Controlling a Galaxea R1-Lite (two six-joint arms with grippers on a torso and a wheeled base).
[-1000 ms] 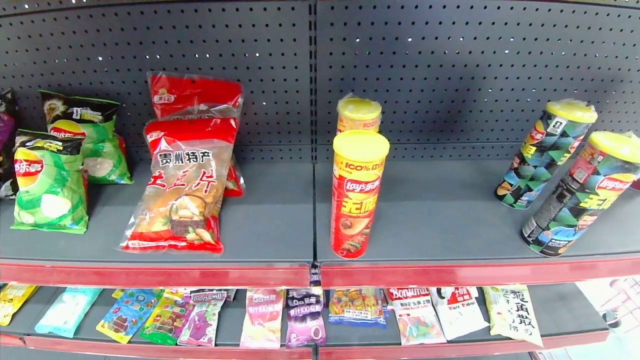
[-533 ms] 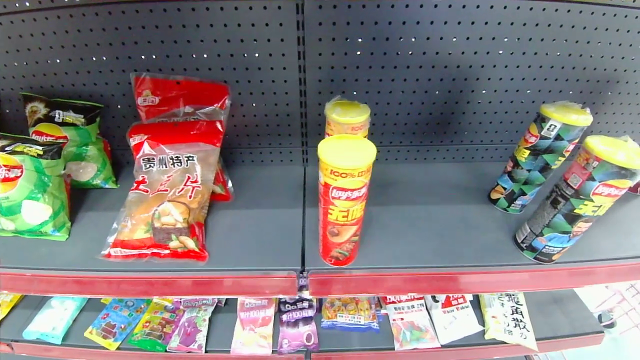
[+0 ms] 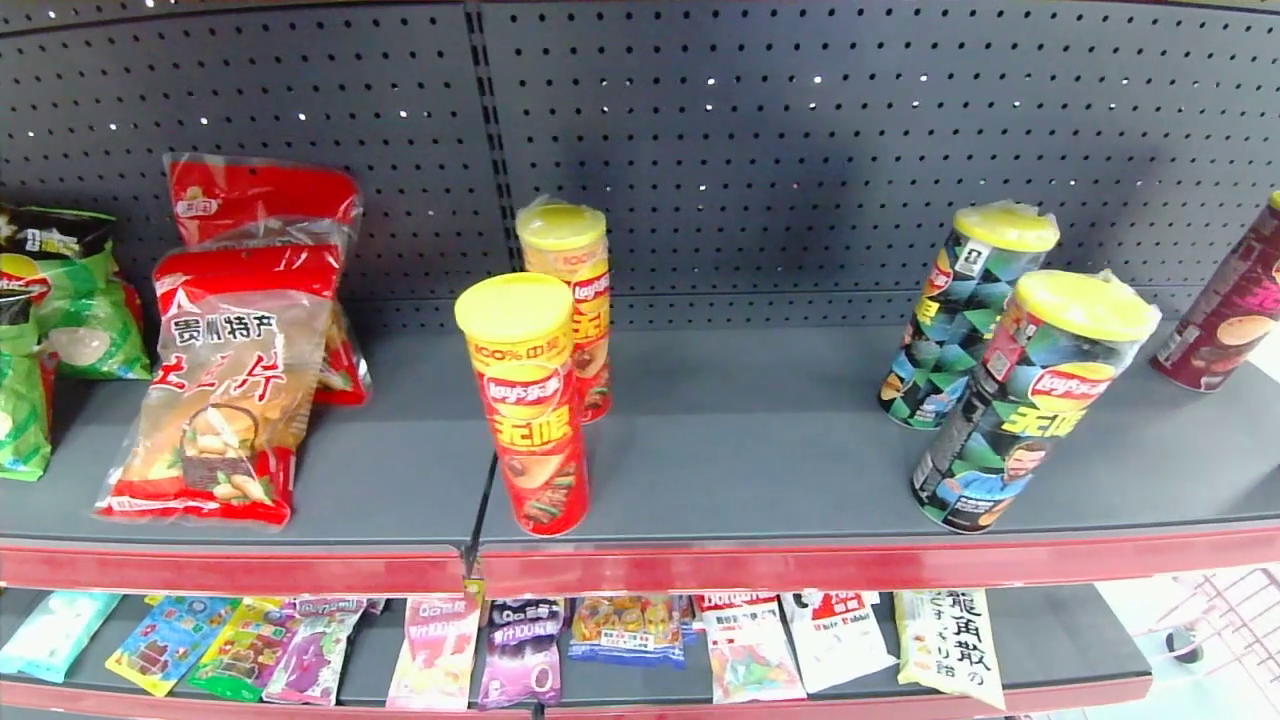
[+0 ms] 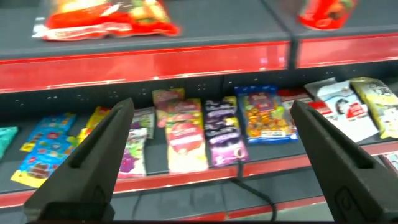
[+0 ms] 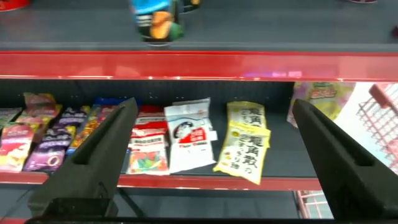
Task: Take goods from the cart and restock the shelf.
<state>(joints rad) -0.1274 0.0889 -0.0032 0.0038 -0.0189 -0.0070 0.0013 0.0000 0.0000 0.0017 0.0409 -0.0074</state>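
The upper shelf carries nine goods in the head view. At the far left of the frame are two green chip bags, the nearer one cut by the edge. Next to them two red potato-slice bags lean one behind the other. At centre two red-and-yellow canisters stand upright, front and back, just beside each other. At right stand two dark patterned canisters with yellow lids, and one maroon canister is at the right edge. On the lower shelf along the bottom of the frame lies a row of small packets, ten as far as I can count. Part of a red wire cart shows in the lower right corner. The left gripper is spread wide with nothing between its fingers, in front of the lower shelf's packets. The right gripper is likewise spread and empty
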